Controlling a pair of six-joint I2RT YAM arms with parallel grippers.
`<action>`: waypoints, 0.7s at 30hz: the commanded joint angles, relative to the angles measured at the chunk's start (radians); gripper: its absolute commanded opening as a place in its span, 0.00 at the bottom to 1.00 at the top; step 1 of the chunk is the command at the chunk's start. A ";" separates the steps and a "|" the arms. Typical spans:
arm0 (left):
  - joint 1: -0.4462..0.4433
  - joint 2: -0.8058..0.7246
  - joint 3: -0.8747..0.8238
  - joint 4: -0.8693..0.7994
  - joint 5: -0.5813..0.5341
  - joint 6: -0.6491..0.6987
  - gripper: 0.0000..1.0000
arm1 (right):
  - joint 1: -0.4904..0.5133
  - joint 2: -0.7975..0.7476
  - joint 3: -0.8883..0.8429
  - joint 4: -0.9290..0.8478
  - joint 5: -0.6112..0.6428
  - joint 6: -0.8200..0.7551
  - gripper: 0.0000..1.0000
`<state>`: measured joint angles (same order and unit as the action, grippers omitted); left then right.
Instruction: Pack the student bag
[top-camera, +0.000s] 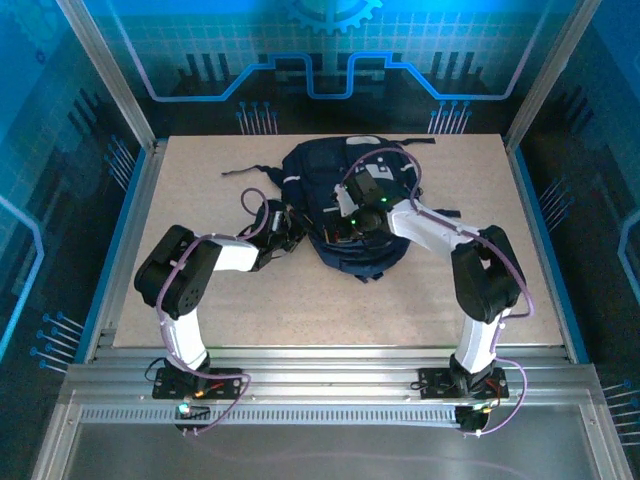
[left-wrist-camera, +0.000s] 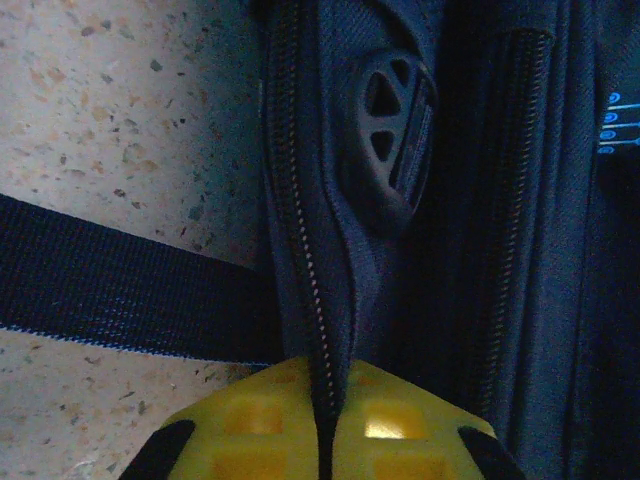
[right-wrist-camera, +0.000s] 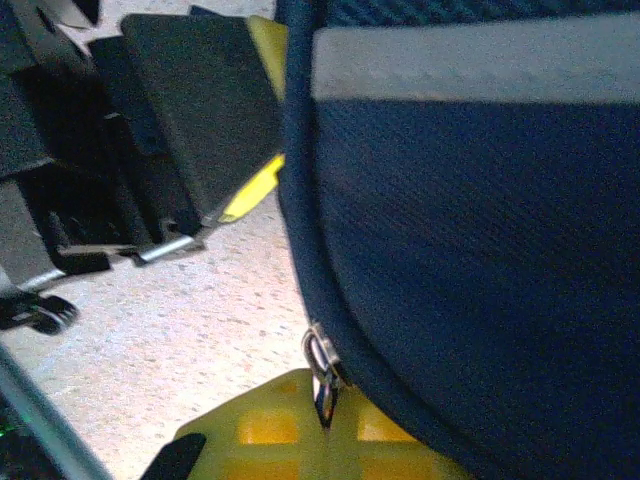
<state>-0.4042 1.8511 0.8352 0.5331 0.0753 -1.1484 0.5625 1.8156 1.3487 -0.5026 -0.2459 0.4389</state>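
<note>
The student bag, dark navy with a grey stripe, lies in the middle of the table. My left gripper is at the bag's left side, its yellow fingers shut on a fold of the bag along a zipper line. In the top view the left gripper touches the bag's left edge. My right gripper is shut on a small metal zipper pull at the bag's rim. From above, the right gripper is over the bag's lower middle.
A black strap runs left from the bag across the speckled table. More straps trail off at the bag's upper left. A rubber patch sits on the bag's side. The left arm's wrist is close beside the right gripper.
</note>
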 joint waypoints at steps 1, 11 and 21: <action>0.024 -0.056 0.037 -0.021 -0.054 0.083 0.00 | -0.005 -0.069 -0.037 -0.217 0.169 -0.103 0.00; 0.082 -0.064 0.040 -0.057 0.004 0.101 0.00 | -0.157 -0.122 -0.029 -0.347 0.495 -0.206 0.00; 0.196 -0.078 0.123 -0.205 0.047 0.220 0.00 | -0.284 -0.106 -0.016 -0.344 0.530 -0.217 0.00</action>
<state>-0.2924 1.8053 0.8959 0.3809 0.2005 -1.0035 0.2996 1.7298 1.3296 -0.7650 0.2195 0.2287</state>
